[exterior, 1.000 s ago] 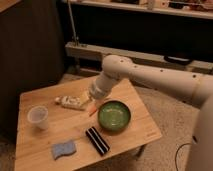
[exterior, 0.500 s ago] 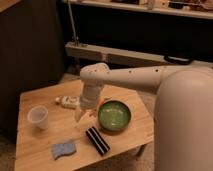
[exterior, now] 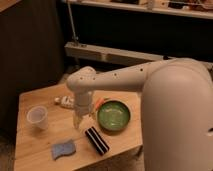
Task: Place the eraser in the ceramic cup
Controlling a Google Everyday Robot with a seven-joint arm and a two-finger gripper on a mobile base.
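Note:
The eraser (exterior: 96,140), a long black block with pale stripes, lies on the wooden table (exterior: 35,150) near its front edge, just in front of the green bowl. The ceramic cup (exterior: 38,117), whitish and tapered, stands upright at the table's left. My gripper (exterior: 79,121) hangs from the white arm over the table's middle, pointing down. It is a little behind and to the left of the eraser, to the right of the cup, and apart from both.
A green bowl (exterior: 114,115) sits right of the gripper. A blue wavy sponge (exterior: 63,149) lies front left. A white tube (exterior: 62,101) lies behind the gripper, and a small orange thing (exterior: 100,103) beside the bowl. My arm's bulky white body fills the right side.
My arm has swung left and down, bringing the gripper from above the bowl's back edge to a spot low over the table's middle, closer to the eraser. Nothing on the table has moved.

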